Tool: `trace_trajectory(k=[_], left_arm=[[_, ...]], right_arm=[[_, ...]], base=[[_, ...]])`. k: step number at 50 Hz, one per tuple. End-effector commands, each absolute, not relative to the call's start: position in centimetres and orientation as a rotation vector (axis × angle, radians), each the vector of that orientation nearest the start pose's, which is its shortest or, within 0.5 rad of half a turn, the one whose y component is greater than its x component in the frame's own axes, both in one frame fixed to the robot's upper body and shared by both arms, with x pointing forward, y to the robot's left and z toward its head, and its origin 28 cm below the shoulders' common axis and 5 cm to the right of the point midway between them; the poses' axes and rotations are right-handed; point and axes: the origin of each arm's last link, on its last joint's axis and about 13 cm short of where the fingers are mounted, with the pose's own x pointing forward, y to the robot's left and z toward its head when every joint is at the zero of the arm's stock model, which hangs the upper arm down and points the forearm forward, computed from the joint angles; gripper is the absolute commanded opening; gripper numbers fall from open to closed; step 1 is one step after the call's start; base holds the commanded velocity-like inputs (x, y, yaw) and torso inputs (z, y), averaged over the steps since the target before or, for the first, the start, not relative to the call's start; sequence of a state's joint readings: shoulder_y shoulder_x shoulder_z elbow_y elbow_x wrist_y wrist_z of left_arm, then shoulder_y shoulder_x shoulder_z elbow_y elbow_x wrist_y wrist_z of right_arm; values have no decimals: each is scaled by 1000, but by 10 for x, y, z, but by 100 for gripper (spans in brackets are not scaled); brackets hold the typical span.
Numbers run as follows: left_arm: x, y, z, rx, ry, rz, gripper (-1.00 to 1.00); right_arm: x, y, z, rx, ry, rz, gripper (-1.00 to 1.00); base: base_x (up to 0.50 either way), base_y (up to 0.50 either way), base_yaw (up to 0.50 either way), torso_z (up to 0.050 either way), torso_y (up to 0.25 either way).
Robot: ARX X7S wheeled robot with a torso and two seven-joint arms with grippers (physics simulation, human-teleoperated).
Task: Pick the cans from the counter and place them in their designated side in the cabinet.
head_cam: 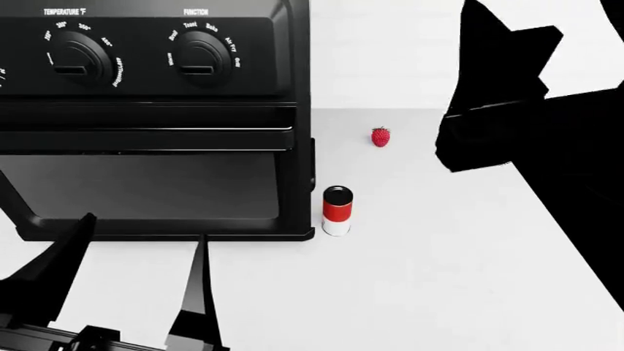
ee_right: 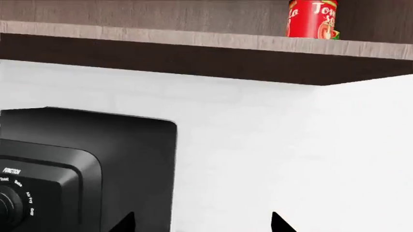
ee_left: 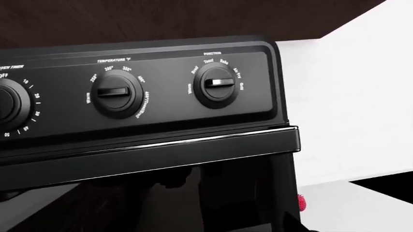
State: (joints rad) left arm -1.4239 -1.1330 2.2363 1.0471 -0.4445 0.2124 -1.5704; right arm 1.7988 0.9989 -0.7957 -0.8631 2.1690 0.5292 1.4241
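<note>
Head view: left end effector (head_cam: 137, 281) spread, slim can (head_cam: 337, 210) beside oven (head_cam: 156, 117) edge

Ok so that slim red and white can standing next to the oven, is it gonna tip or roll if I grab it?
The slim can stands upright on the white counter, tall for its narrow base, so a sideways nudge would probably tip it. Once down, its round body would likely roll. It looks rigid and smooth, so a firm mid-height grip should hold, though it may slip.
</note>
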Motion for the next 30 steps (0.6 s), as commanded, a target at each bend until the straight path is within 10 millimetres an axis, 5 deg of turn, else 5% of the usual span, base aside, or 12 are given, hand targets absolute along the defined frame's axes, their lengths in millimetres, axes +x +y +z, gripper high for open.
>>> trace_trajectory(k=[1, 11, 30], left_arm=[[97, 215, 183, 81, -364, -153, 100], [96, 215, 182, 81, -364, -152, 100], [97, 215, 182, 93, -365, -159, 100]], right_arm=[[136, -105, 313, -102, -101, 210, 100], [174, -108, 271, -113, 57, 255, 100], [214, -118, 239, -160, 192, 421, 100]], base=[[0, 0, 0, 0, 0], [0, 0, 0, 0, 0], [0, 0, 0, 0, 0]])
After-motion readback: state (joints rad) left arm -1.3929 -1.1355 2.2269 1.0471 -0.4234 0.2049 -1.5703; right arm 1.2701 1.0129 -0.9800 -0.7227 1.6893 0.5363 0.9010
